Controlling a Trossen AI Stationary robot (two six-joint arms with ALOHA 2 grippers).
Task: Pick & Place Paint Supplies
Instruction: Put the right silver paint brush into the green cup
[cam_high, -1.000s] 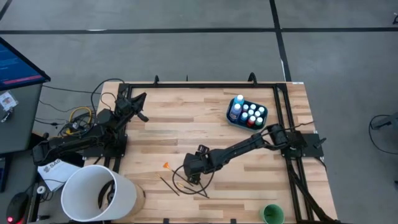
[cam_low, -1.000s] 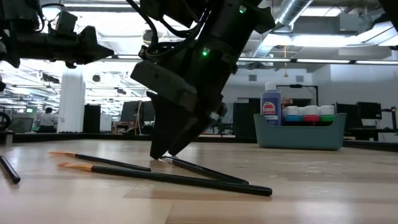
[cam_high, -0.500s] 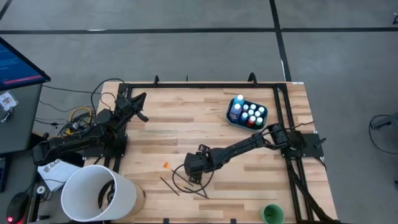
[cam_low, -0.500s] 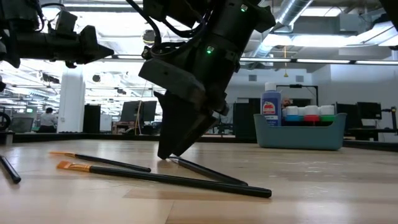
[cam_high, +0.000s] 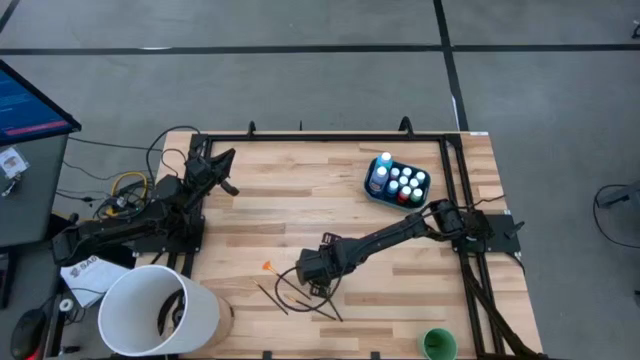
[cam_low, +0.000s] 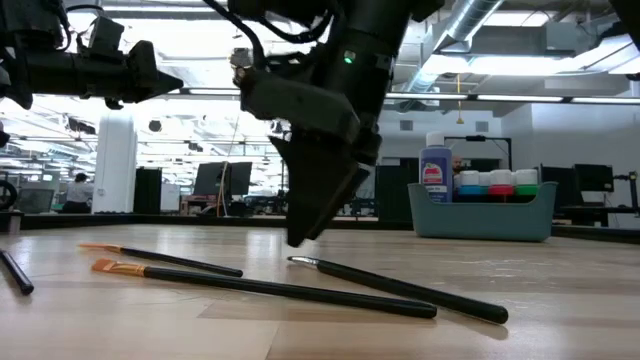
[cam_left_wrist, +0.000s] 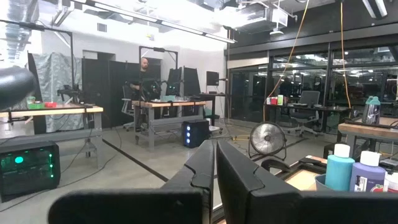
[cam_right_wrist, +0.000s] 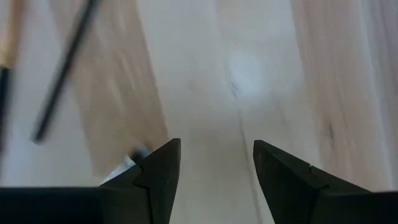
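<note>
Several thin dark brushes (cam_high: 300, 300) lie flat on the wooden table near its front edge. In the low view they are two orange-tipped ones (cam_low: 160, 260) (cam_low: 260, 287) and a third brush (cam_low: 400, 290). My right gripper (cam_low: 297, 240) points steeply down, open, just above that third brush's pale tip (cam_right_wrist: 134, 155), with nothing between its fingers. White-capped paint bottles stand in the teal tub (cam_high: 397, 182) at the far right. My left gripper (cam_left_wrist: 216, 163) waits shut at the far left (cam_high: 225, 170).
A big white bucket (cam_high: 160, 310) stands at the near left corner. A green cup (cam_high: 437, 344) sits at the near right edge. One more dark stick (cam_low: 12, 270) lies at the left. Bare wood stretches between the brushes and the tub (cam_low: 480, 205).
My right gripper has risen a little off the table and tipped. The brush whose end lay under its fingertips has slid along the table toward the near right and now lies free, its tip just below the fingers. The other brushes have stayed put.
</note>
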